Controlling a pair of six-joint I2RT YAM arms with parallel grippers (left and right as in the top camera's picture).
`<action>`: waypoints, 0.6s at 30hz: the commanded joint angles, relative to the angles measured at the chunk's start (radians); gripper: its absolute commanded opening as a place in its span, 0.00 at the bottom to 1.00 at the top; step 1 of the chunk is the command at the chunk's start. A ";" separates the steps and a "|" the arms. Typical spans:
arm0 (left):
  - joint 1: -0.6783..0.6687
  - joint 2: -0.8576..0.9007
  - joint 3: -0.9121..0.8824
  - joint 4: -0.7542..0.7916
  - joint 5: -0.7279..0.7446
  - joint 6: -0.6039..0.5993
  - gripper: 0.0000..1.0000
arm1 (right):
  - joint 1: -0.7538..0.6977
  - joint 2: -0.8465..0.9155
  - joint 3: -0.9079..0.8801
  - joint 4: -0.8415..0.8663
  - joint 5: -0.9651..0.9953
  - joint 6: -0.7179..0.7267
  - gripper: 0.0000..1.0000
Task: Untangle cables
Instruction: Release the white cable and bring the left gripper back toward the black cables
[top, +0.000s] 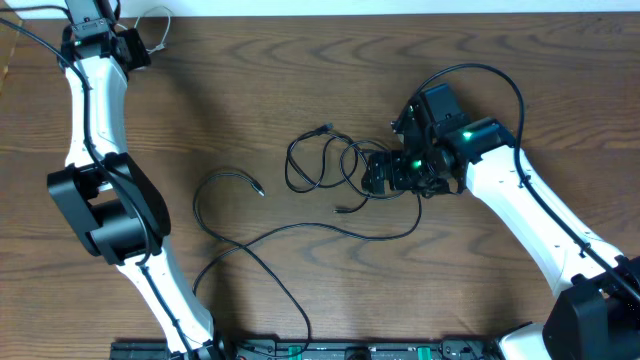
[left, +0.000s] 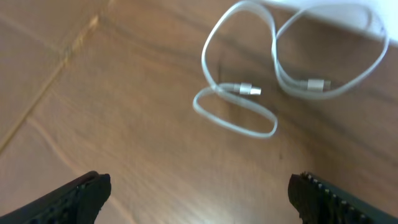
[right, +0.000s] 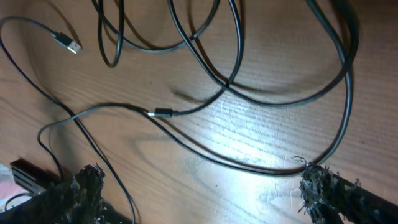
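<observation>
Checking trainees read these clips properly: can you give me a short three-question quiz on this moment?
1. True or false: the left gripper is holding the white cable.
2. The cable tangle by the right gripper is: A white, B black, C red.
3. Fill in: both grippers' jaws stand ____.
Key: 1 false; 2 B; 3 open.

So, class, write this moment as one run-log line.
left gripper: open, near white cable | right gripper: open, over tangled black cables
</observation>
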 joint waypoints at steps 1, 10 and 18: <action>-0.028 -0.124 0.000 -0.053 0.003 -0.112 0.96 | 0.005 -0.001 -0.003 -0.012 -0.010 0.003 0.99; -0.100 -0.366 0.000 -0.396 0.658 -0.235 0.96 | 0.005 -0.001 -0.003 -0.038 -0.071 0.003 0.99; -0.264 -0.366 -0.028 -0.722 0.634 -0.235 0.96 | 0.005 -0.001 -0.003 -0.039 -0.097 0.025 0.99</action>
